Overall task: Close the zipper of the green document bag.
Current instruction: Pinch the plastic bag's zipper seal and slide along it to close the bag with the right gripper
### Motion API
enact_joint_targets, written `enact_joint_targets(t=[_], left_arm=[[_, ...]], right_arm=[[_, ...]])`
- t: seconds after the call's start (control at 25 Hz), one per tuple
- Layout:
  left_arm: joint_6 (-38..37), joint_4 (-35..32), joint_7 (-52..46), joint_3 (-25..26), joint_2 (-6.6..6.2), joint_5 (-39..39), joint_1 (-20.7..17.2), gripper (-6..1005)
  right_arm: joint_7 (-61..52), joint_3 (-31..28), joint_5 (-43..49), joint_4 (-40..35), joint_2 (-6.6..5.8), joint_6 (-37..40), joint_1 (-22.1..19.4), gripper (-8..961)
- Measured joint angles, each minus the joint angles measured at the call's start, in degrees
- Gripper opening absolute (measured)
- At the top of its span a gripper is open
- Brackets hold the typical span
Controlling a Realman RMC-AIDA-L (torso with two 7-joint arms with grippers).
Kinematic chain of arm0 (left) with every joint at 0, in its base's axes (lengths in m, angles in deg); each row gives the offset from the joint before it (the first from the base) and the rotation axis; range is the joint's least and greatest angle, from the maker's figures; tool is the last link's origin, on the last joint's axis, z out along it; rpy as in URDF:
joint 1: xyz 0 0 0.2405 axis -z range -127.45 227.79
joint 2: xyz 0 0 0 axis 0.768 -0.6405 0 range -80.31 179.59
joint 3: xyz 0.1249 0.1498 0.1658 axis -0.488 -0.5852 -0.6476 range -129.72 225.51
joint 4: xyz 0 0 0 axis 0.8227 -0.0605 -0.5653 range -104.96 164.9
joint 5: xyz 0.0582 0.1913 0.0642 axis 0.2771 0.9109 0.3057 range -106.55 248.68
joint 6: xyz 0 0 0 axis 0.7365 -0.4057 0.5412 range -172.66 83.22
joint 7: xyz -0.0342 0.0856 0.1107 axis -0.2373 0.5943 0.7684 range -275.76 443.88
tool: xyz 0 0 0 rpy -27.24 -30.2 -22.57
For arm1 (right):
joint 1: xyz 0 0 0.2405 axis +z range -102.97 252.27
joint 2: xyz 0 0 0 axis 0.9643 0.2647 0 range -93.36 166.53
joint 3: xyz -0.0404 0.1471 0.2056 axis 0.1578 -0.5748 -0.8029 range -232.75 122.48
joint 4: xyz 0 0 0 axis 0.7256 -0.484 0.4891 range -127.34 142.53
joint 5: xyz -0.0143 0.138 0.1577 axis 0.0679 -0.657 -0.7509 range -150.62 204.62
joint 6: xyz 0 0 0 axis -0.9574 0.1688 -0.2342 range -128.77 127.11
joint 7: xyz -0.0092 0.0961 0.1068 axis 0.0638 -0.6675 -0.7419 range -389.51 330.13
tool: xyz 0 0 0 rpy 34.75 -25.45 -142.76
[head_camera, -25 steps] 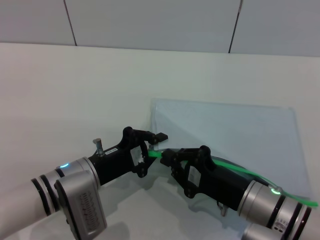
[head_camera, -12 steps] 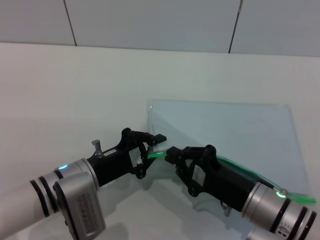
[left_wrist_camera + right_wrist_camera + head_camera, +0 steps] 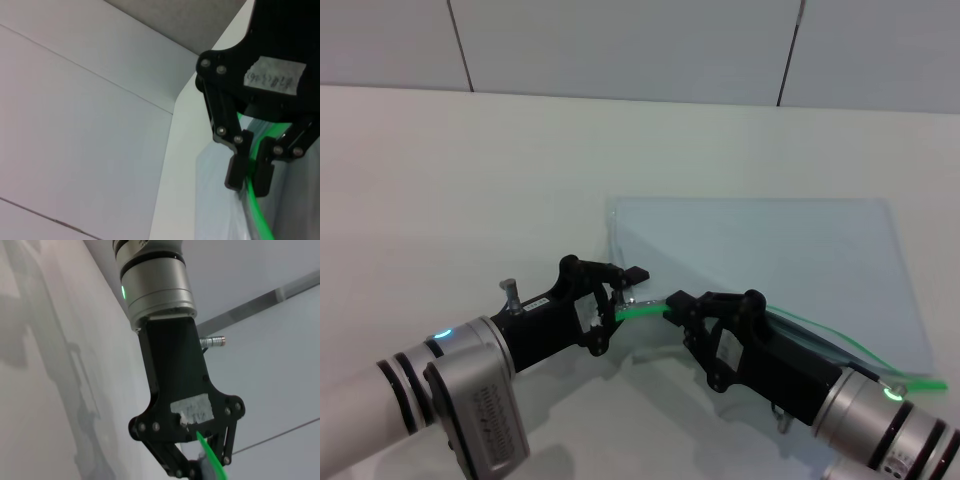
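Observation:
The green document bag [image 3: 770, 250] lies flat on the white table, translucent bluish-grey. Its bright green zipper [image 3: 645, 311] runs along the near long edge and rises off the table towards the near left corner. My left gripper [image 3: 623, 300] is shut on the left end of the strip. My right gripper [image 3: 672, 305] sits just to the right of it, shut on the same strip. The left wrist view shows the right gripper [image 3: 254, 179] with the green zipper [image 3: 260, 215] pinched between its fingers. In the right wrist view the left gripper [image 3: 202, 465] has the strip between its fingers. The slider is hidden.
The white table [image 3: 470, 180] stretches to the left and behind the bag. A grey panelled wall [image 3: 620, 45] stands along its far edge. Both forearms cross the near part of the table.
My right gripper has slid to the right along the green strip, away from the left gripper. The bag has shifted slightly left. The left gripper has barely moved.

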State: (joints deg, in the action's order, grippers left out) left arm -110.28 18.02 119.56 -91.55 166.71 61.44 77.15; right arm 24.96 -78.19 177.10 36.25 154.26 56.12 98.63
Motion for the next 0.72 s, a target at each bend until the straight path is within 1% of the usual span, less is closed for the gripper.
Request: enact_joint_targets(t=[0.44,0.72], left_arm=[[0.0,0.0,0.0,0.1,0.00,-0.1,-0.4,52],[0.0,0.0,0.0,0.2,0.00,-0.3,-0.6,53]], right_arm=[[0.9,-0.7,-2.2,0.0,0.02,-0.1,-1.0,76],[3.4,-0.8,-6.2,-0.1,0.01,-0.5,-1.7,77]])
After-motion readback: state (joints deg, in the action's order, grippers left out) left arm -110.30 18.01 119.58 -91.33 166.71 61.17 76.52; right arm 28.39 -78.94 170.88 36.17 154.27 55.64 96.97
